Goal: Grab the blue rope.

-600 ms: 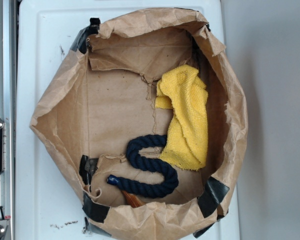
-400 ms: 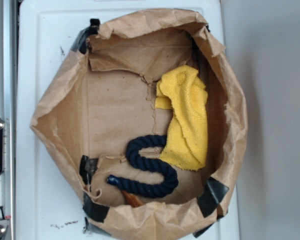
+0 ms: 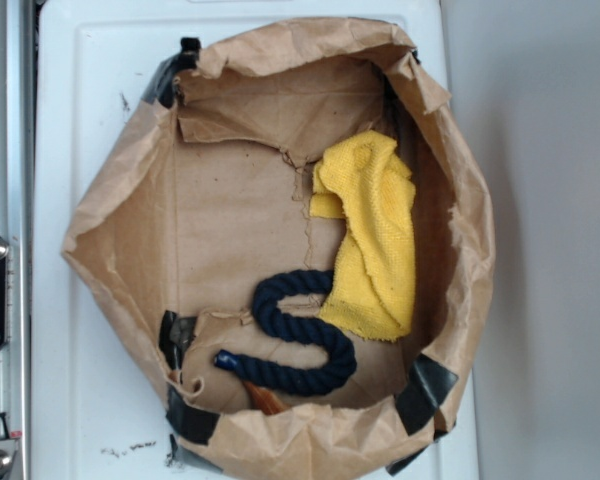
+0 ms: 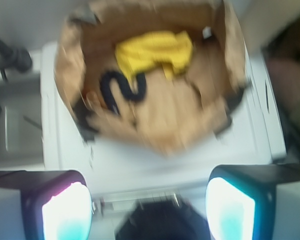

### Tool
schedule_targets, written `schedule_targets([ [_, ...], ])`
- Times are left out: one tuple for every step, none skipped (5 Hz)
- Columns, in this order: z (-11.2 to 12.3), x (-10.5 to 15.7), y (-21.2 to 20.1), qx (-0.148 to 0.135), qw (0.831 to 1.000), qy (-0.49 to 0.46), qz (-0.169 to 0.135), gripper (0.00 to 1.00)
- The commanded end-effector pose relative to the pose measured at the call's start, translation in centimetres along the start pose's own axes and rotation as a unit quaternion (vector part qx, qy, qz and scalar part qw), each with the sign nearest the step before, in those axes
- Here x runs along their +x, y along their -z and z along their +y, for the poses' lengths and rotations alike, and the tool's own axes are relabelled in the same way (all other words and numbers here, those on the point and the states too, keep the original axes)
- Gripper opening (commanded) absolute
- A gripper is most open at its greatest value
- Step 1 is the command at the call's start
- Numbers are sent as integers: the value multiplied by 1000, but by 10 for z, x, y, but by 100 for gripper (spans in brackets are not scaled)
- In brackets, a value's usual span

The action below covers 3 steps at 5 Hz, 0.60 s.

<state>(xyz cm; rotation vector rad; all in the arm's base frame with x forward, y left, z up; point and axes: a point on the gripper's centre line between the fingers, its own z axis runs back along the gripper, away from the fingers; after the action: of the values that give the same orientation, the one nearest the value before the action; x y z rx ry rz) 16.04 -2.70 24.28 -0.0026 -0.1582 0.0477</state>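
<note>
The blue rope (image 3: 302, 335) lay in an S-curve on the floor of the brown paper bag (image 3: 120, 200), in its lower half, with the brighter blue capped end (image 3: 224, 359) pointing toward the bag's lower-left wall. Its upper end ran under the lower edge of the yellow terry cloth (image 3: 372, 235), so that tip was hidden, and a small orange-brown object (image 3: 267, 401) just below the rope's bottom bend was half buried under the folded rim and could not be identified. In the wrist view the rope (image 4: 121, 89) appeared only as a dark, blurred squiggle beside the yellow cloth (image 4: 152, 50), details lost to motion blur. The bag's crumpled walls stood up all around, patched with black tape (image 3: 432, 385) at several corners; the left and middle of its floor lay bare, while the cloth draped against the right wall and touched the rope. The bag sat on a white surface (image 3: 60, 90), with a metal rail (image 3: 0, 150) cut off at the left edge. The tool (image 4: 149, 210) hung well apart from the bag, its two fingers (image 4: 65, 212) spread wide and holding nothing.
</note>
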Motion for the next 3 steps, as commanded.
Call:
schedule_targets([
  [-1,71,33,-13,996,76,-46,100],
  [21,85,66,-15,992,117,-40,100],
  [45,89,80,-3,993,115,-40,100],
])
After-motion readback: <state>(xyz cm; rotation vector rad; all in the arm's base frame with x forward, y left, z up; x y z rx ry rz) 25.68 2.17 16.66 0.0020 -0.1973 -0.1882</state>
